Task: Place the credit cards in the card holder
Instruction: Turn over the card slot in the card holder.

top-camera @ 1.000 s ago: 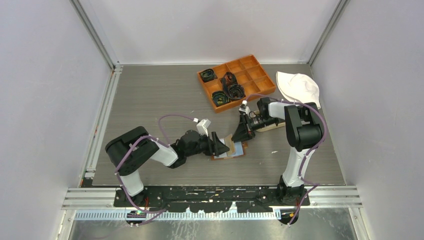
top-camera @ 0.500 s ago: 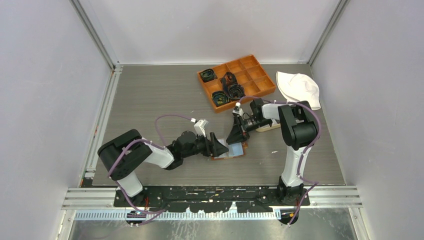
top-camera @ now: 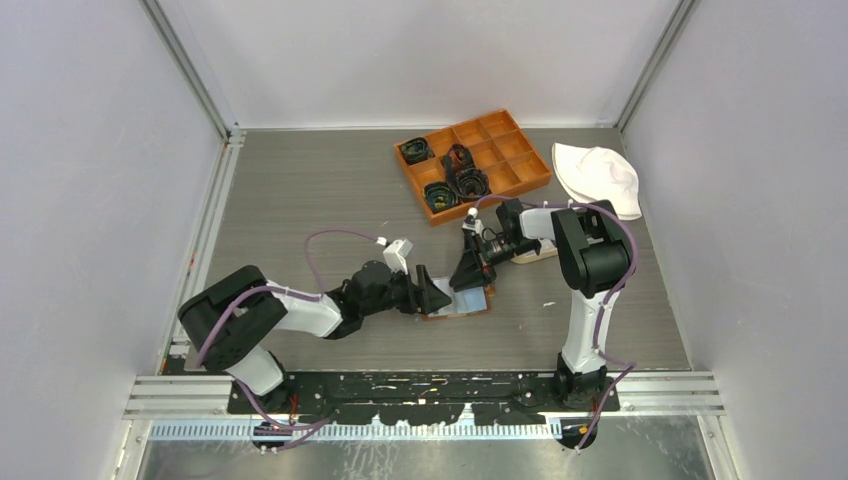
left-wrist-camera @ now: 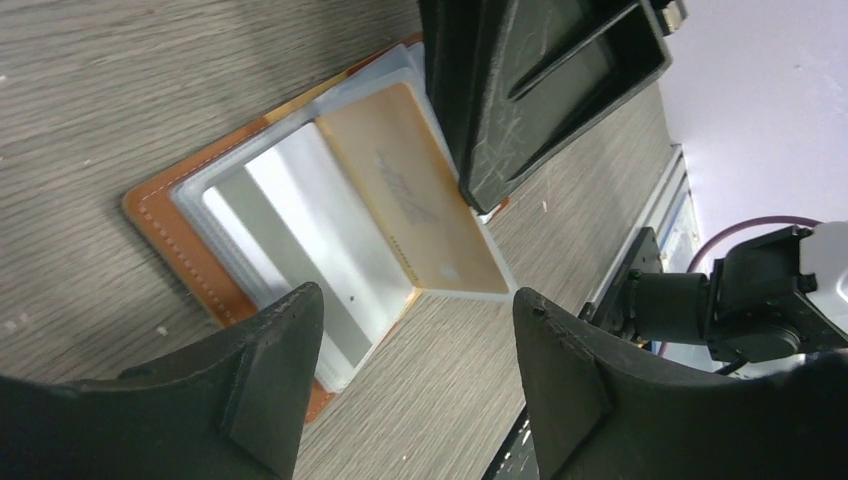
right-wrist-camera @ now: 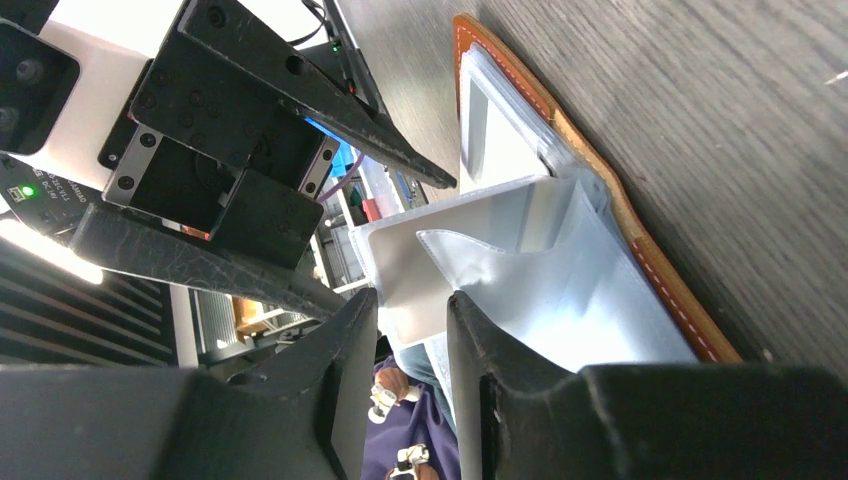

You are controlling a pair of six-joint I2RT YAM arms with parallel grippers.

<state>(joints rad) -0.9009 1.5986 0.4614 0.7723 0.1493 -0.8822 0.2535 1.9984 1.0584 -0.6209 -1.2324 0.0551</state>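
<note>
Left hand widened at card holder edge, right hand part open at raised leaf

Card holder lies open on the surface, hemmed in on two sides. Left gripper sits at its left edge, fingers spread; right gripper is close over its far side. Near and right edges are free. Orange box stands behind; white hat is well apart.

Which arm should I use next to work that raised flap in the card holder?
Right. The raised flap has its edge between the fingers of the right gripper, over the open card holder. The left gripper is open beside it, holding nothing.
</note>
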